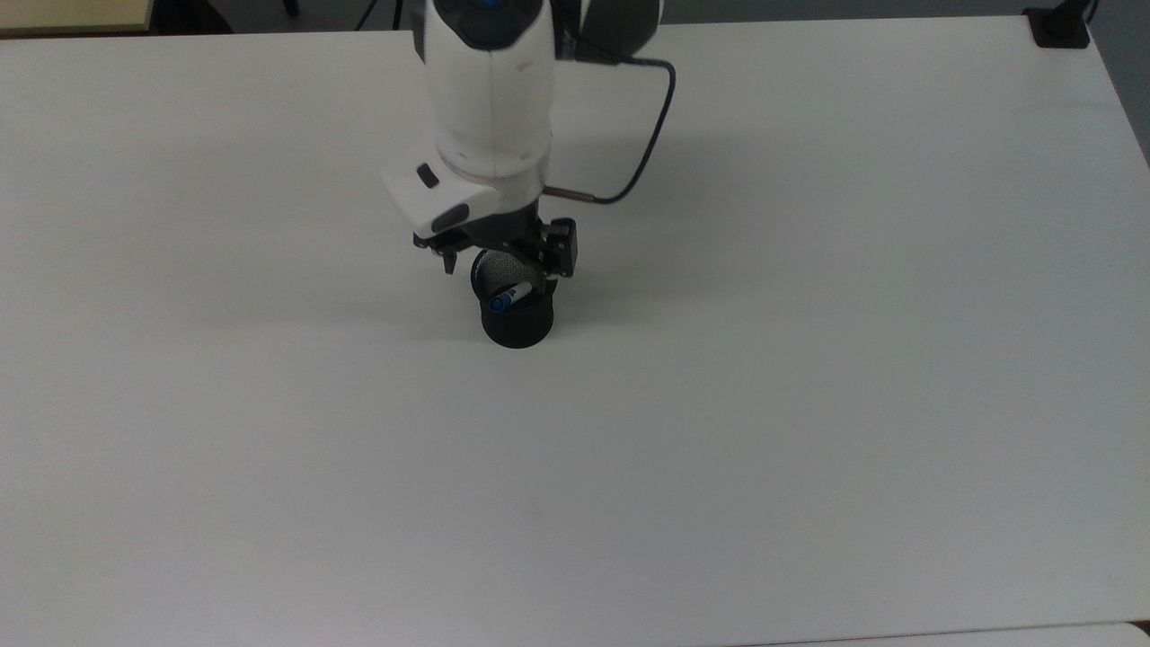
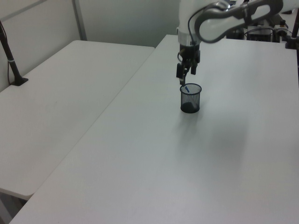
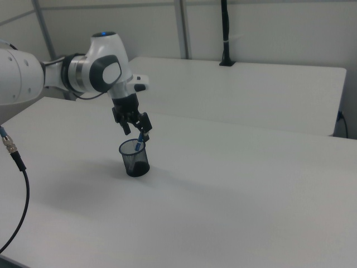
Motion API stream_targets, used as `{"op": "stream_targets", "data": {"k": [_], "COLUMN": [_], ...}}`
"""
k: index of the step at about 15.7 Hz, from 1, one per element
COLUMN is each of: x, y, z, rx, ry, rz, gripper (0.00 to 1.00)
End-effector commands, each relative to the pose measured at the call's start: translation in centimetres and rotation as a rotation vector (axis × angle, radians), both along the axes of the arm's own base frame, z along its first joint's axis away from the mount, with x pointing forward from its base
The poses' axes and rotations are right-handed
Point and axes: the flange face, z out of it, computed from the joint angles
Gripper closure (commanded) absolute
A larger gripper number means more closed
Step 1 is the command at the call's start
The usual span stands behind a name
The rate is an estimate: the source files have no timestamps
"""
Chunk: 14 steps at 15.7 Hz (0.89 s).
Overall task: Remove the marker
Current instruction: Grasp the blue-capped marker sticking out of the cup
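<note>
- I see the marker (image 1: 509,296) inside the black mesh cup (image 1: 518,318), leaning at a slant, its blue cap up near the rim on the top view's left and its white barrel running down toward the top view's right.
- In the left view the marker's (image 2: 186,88) blue end pokes up at the cup's (image 2: 190,99) rim; in the right view the blue tip (image 3: 140,138) rises just above the cup's (image 3: 134,158) edge.
- The cup stands upright on the white table (image 1: 809,359), roughly at its middle.
- My gripper (image 1: 496,270) hangs just above the cup's mouth, fingers spread apart and holding nothing; one finger (image 1: 447,263) sits outside the rim on the top view's left, the other over the far rim.
- In the right view the gripper (image 3: 137,134) sits right by the marker's tip; I cannot tell whether it touches.
- A second white table (image 2: 56,102) stands beside this one, on the left view's left.
</note>
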Motion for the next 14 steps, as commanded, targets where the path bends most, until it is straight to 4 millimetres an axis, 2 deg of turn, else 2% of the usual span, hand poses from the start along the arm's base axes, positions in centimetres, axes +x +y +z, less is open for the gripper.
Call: {"op": "stream_targets", "data": {"k": [1,6,10,14], "x": [0.71,0.78,0.78,0.75], "y": [0.88,0.79,0.69,0.79], "z": [-1.93,-1.71,-1.61,-1.4], "rx": [-0.044,-0.043,-0.041,-0.041], "ry": [-0.026,-0.033,-0.034,-0.037], "rz": [-0.041,-0.042,-0.039,-0.034], "gripper": [0.08,0.27,0.52,0.72]}}
